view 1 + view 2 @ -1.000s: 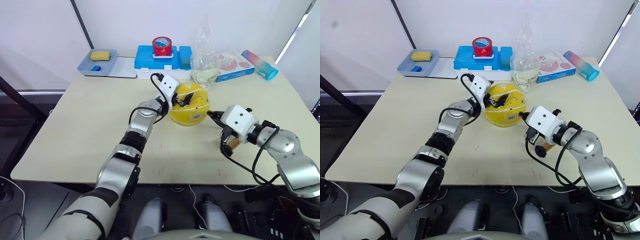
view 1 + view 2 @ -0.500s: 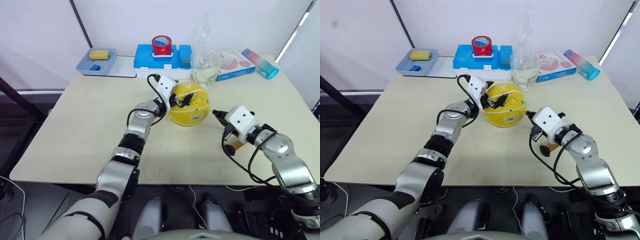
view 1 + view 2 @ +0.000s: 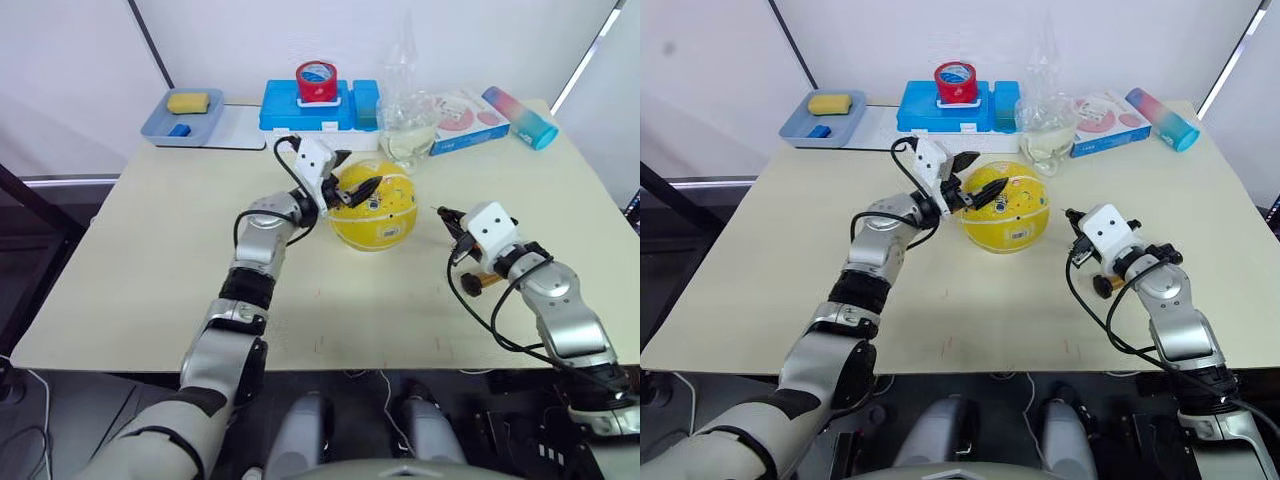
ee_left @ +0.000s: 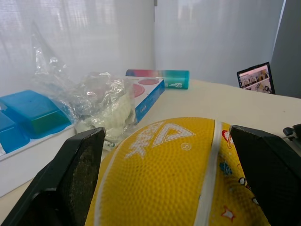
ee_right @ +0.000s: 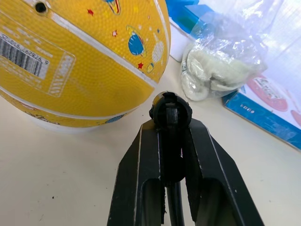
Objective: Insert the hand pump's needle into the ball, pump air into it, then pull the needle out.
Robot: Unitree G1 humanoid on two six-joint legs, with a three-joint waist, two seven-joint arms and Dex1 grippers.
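Our right pincer [image 5: 173,141], pinching the needle [image 5: 171,113] fitting, has drawn back from the ball [image 3: 374,205], which our spread left pincer [image 3: 352,186] steadies, so the needle is now out.

The right gripper [image 3: 1072,216] has drawn back from the ball [image 3: 1006,207].

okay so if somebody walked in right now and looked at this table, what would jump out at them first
Most likely the round yellow ball with white panel lines in the middle of the pale table, with the left gripper open across its top. To the robot's right, apart from the ball, the right gripper is shut on the small black needle fitting of the pump's hose. Along the far edge, a red tape roll sits on a blue box.
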